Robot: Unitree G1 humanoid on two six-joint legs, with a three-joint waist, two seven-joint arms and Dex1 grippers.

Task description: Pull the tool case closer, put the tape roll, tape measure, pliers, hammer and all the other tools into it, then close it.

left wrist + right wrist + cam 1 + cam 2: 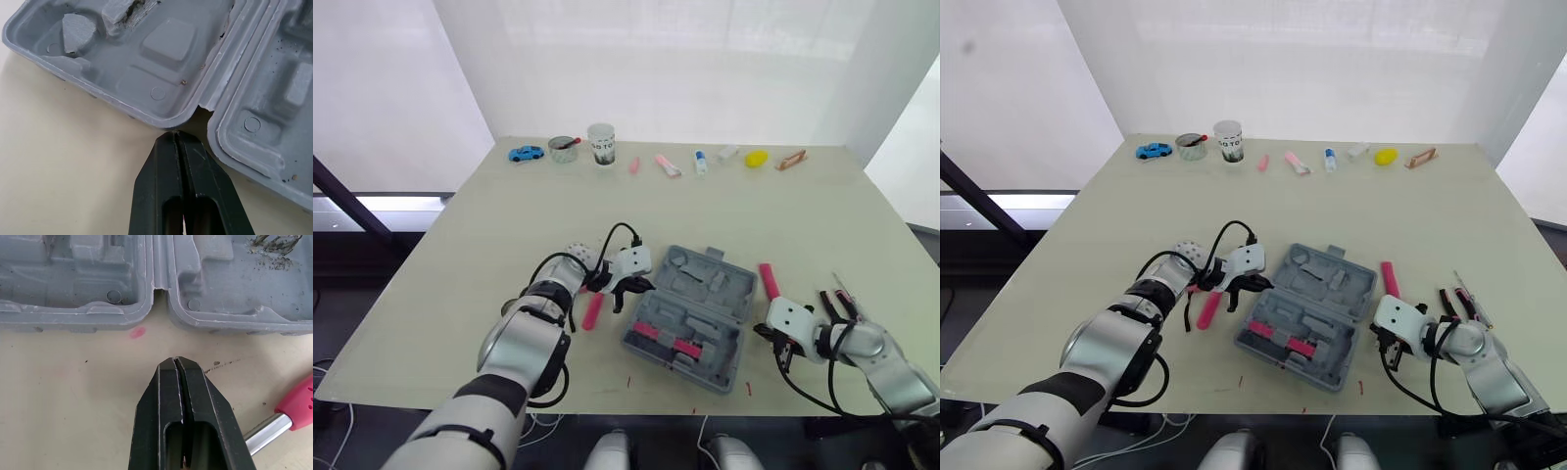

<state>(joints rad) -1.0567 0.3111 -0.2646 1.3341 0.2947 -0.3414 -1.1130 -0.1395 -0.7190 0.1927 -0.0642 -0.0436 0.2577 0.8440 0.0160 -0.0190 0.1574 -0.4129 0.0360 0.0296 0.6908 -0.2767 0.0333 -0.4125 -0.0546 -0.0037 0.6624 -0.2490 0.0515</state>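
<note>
I think I am between two steps. The tool case [715, 294] lies open near the front edge of the counter [509, 225], right between my two arms. So the pull looks done, or close to done. Two pink pieces [651, 331] lie in the near half of the case. I cannot tell what tools they are.

My left gripper [177, 139] has its fingers shut tight with nothing in them. The tips sit just beside the little gap where the two halves of the case join. My right gripper [177, 363] is also shut and empty. It points at the same join from the other side, a bit away from it.

Next I would move my right gripper, still shut, in to the join, so that both grippers press the case from its two sides. A pink-handled tool [593, 311] lies just beside my left gripper. Another pink-handled one [769, 281] lies near my right gripper, and the pliers [830, 304] are a bit further out. To pick one up later, the fingers must open and come down over a handle.

Some things are hard to see. My right arm covers part of the pliers. A pale round thing [579, 253] peeks out behind my left wrist. It may be the tape roll, but I am not sure. I cannot pick out the hammer or the tape measure. The small things along the far edge are too tiny to name.
</note>
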